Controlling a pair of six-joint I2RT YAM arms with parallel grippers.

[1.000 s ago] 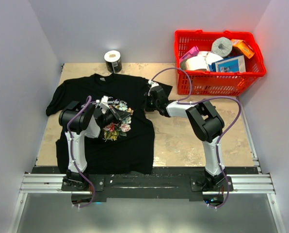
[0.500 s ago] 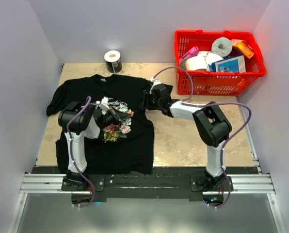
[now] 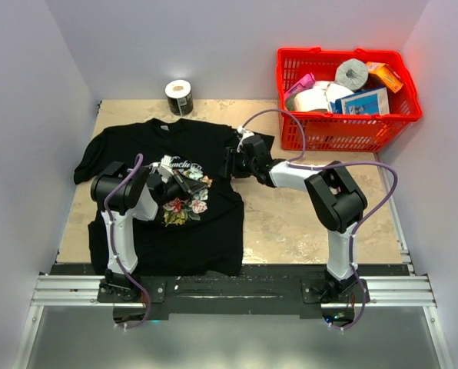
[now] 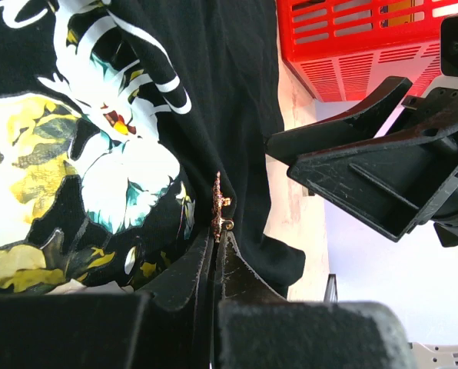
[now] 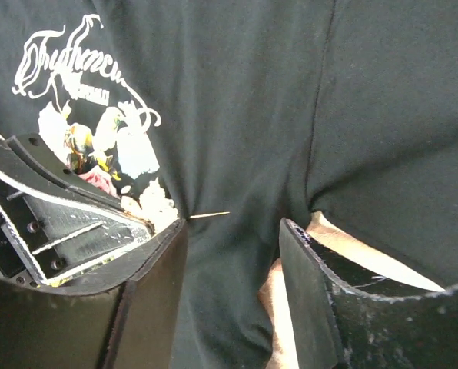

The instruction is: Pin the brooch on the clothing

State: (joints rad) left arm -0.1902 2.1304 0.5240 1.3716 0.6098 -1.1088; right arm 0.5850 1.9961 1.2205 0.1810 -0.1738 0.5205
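Observation:
The clothing (image 3: 137, 146), a black T-shirt with a rose print and white script, lies flat on the table. My left gripper (image 3: 200, 183) sits over the print, shut on the brooch (image 4: 217, 204), which shows edge-on at its fingertips against the fabric (image 4: 229, 92). In the right wrist view the brooch's thin edge shows in front of a fold of the shirt (image 5: 252, 115). My right gripper (image 5: 233, 228) is open, its jaws either side of that fold, just right of the left gripper (image 5: 60, 215). Its black fingers (image 4: 344, 123) show in the left wrist view.
A red basket (image 3: 344, 131) full of packages stands at the back right. A black-and-white roll (image 3: 179, 96) sits by the back wall. Bare table (image 3: 306, 215) lies right of the shirt. Walls close in both sides.
My right gripper's jaws have opened wide at the shirt's right side, and its elbow has swung to the right. The left gripper has stayed shut in place.

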